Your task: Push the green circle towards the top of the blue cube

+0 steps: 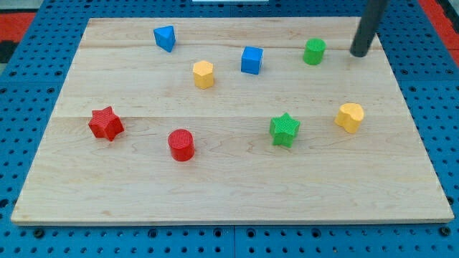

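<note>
Currently the rod's tip [359, 53] rests on the pale wooden worktop [229, 179] near the view's top right, just right of the green circle-shaped block [314, 51]; no pincer exists on this arm, so none can be reported. The blue cube block [252, 60] sits left of the circle. A good push likely starts from the circle's right, slightly low, steering it leftward and above the cube.

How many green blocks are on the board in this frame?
2: the green circle at the view's top right, just left of my tip, and the green star lower, right of centre. None appears hidden.
</note>
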Action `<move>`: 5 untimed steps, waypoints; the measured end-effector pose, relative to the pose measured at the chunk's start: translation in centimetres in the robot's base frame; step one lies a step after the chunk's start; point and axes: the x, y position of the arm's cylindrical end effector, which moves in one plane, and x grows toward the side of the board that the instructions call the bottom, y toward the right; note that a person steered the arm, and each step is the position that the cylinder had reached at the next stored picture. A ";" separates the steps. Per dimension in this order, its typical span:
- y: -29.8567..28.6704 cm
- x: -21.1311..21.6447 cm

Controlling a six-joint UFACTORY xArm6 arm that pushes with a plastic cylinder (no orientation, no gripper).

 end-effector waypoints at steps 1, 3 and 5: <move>-3.8 0.0; -9.7 -1.5; -12.5 -5.6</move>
